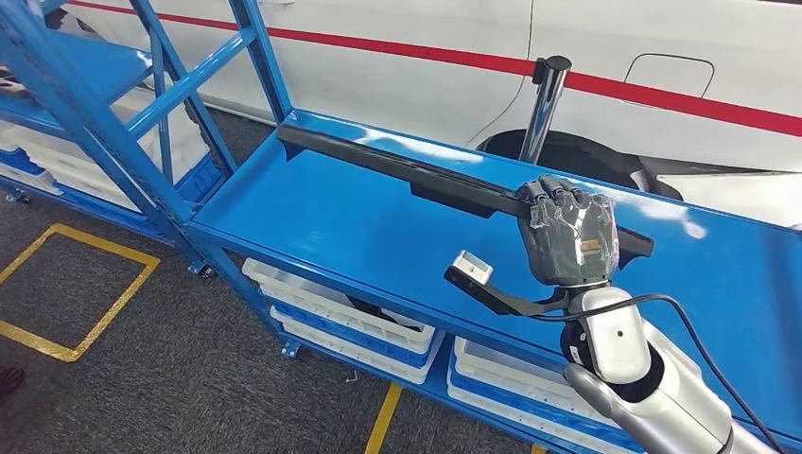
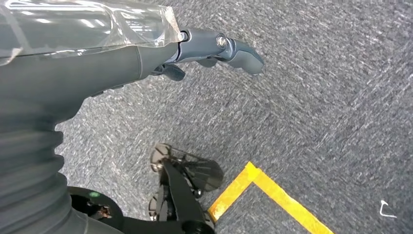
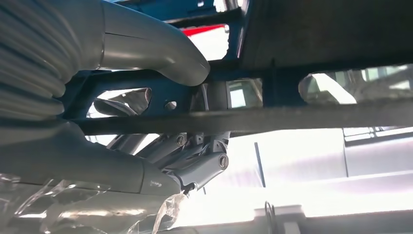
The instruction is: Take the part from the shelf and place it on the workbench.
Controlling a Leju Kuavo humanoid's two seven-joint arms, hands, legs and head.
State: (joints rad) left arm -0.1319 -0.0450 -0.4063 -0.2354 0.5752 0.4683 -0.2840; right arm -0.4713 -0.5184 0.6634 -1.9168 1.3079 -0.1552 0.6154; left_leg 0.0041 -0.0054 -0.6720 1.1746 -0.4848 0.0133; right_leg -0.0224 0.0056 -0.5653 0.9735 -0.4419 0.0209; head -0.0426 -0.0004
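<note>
A long black part [image 1: 397,165] lies slantwise along the blue shelf [image 1: 331,222], from its far left corner toward the right. My right hand [image 1: 569,232] is over the part's right portion, fingers [image 1: 549,194] curled across its top. In the right wrist view the part [image 3: 302,117] runs as a dark bar between the thick thumb [image 3: 160,48] and the darker fingers [image 3: 199,158], so the hand grips it. My left hand [image 2: 146,53] hangs over grey carpet, holding nothing, with its fingers stretched out.
White bins [image 1: 340,317] fill the level under the shelf. Blue rack uprights [image 1: 113,123] stand at the left. Behind the shelf are a white car and a red barrier belt on a chrome post [image 1: 544,109]. Yellow tape [image 1: 76,293] marks the carpet.
</note>
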